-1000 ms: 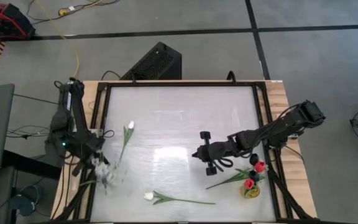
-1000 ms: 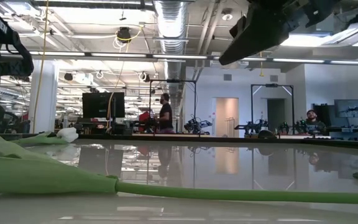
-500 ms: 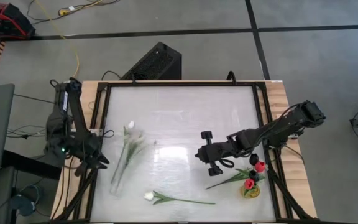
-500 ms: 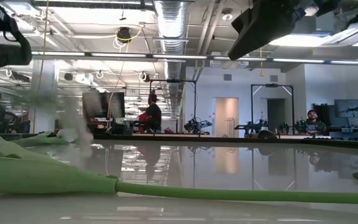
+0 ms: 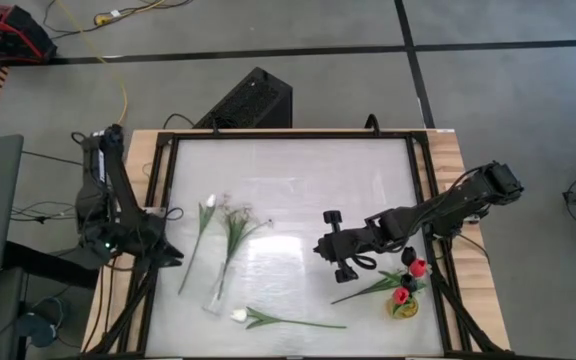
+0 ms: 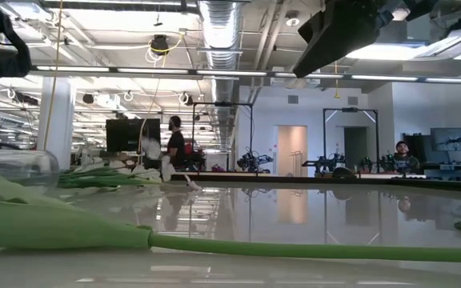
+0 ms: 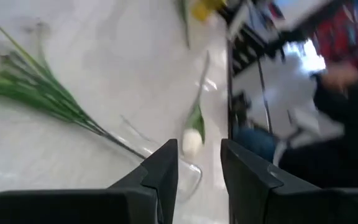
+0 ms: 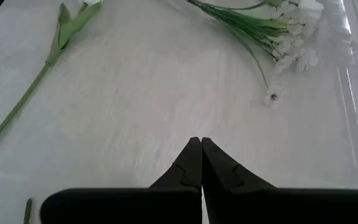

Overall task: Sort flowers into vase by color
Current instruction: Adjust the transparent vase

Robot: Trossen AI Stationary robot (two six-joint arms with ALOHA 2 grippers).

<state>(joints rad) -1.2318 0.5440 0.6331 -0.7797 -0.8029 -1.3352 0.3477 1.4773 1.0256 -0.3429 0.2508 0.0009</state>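
Observation:
A clear glass vase (image 5: 215, 293) lies on its side on the table's left half, and a sprig of tiny white blossoms (image 5: 236, 225) sticks out of its mouth toward the far edge. One white tulip (image 5: 206, 207) lies flat left of it. A second white tulip (image 5: 239, 315) lies by the near edge. A small yellow vase (image 5: 404, 305) at the near right holds red tulips (image 5: 418, 267) and a near-black one (image 5: 408, 257). My left gripper (image 5: 171, 254) is open and empty at the table's left rim. My right gripper (image 5: 317, 248) is shut and empty above the table's middle right.
A loose green stem with leaves (image 5: 368, 288) lies slanting against the yellow vase. A dark frame (image 5: 423, 190) runs around the glossy table top. Bare table lies along the far half. People stand in the room behind the table.
The clear vase with the blossom sprig, which was blurred at my left gripper by the table's left rim, has fallen onto its side and slid toward the table's right, and now lies right of the white tulip. My left gripper has drawn back a little toward the far edge.

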